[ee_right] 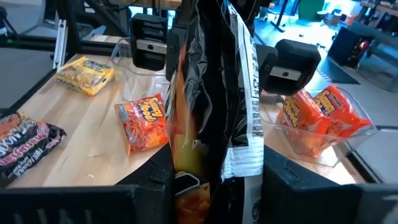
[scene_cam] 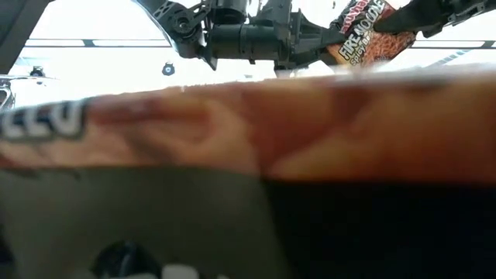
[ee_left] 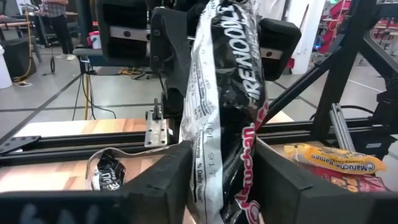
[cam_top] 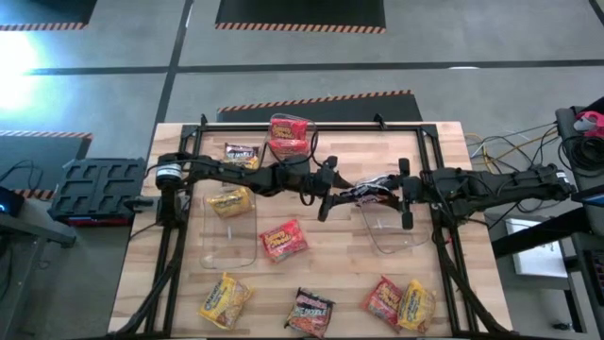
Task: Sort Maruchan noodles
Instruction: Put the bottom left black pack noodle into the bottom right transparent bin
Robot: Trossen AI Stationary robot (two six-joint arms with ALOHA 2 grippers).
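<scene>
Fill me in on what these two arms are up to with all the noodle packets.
Both arms meet above the middle of the table, passing one dark Fire Noodle packet between them. The right gripper is clamped on it, and the left gripper has its fingers on either side of the same packet. A yellow packet lies in the left clear bin and red packets fill the far bin. More packets lie loose along the near edge, unsorted.
</scene>
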